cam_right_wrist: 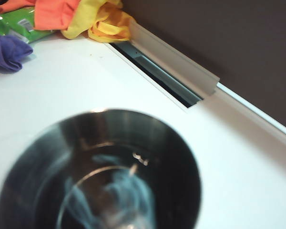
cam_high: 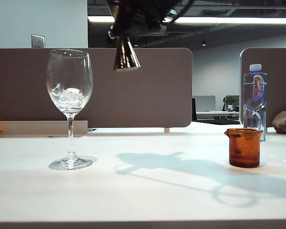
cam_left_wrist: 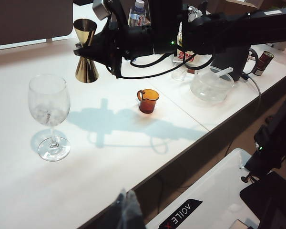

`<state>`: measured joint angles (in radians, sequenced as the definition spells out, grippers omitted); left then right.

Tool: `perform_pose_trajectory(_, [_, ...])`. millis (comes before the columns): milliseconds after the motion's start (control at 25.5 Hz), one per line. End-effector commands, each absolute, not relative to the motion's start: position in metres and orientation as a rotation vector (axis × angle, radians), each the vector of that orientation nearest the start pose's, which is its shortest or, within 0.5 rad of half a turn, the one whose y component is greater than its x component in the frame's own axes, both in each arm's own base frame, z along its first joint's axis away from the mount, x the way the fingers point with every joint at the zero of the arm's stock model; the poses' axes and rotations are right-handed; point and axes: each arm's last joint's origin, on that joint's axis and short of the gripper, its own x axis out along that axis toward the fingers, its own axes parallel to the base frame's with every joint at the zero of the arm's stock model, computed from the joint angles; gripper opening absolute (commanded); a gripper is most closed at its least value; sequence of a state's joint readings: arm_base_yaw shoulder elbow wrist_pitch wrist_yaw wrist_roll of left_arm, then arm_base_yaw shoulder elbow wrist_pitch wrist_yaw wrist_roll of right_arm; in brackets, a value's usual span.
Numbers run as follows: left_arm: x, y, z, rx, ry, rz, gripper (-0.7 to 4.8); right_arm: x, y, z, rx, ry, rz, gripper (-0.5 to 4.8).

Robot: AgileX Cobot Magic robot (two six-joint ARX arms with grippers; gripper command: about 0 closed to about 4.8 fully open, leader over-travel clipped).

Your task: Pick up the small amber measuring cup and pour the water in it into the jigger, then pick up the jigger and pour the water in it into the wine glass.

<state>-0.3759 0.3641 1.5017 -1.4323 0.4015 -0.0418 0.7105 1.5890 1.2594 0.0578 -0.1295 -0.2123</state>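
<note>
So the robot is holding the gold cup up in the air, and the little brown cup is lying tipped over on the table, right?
Not quite. The little brown cup stands upright on the table, as the exterior view shows. The rest holds: the right pincer holds the gold cup up in the air.

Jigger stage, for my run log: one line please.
right gripper: holds jigger aloft | wine glass: iced | amber cup: on table | left gripper: empty

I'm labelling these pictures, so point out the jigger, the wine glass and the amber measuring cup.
jigger (cam_left_wrist: 86,56): left wrist view, its narrow waist.
wine glass (cam_high: 69,81): exterior view, middle of the bowl.
amber measuring cup (cam_high: 244,149): exterior view, middle of its side wall.
</note>
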Motion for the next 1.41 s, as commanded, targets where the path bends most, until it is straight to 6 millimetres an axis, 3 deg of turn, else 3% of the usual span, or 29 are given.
perform_pose_trajectory(39, [-0.087, 0.022, 0.418, -0.043, 0.319, -0.768, -0.02, 0.276, 0.255, 0.328, -0.297, 0.177, 0.835, -0.05])
perform_pose_trajectory(354, [-0.087, 0.022, 0.418, -0.043, 0.319, -0.768, -0.02, 0.279, 0.277, 0.331, -0.381, 0.191, 0.785, -0.05])
perform_pose_trajectory(668, [-0.087, 0.022, 0.418, -0.043, 0.319, -0.768, -0.02, 0.280, 0.288, 0.320, -0.539, 0.195, 0.719, -0.05])
perform_pose_trajectory(1022, [-0.086, 0.022, 0.418, -0.043, 0.319, -0.768, -0.02, 0.283, 0.290, 0.314, -0.772, 0.139, 0.699, -0.05])
perform_pose_trajectory(1415, [-0.087, 0.022, 0.418, -0.043, 0.319, -0.768, -0.02, 0.284, 0.290, 0.313, -0.912, 0.088, 0.715, -0.05])
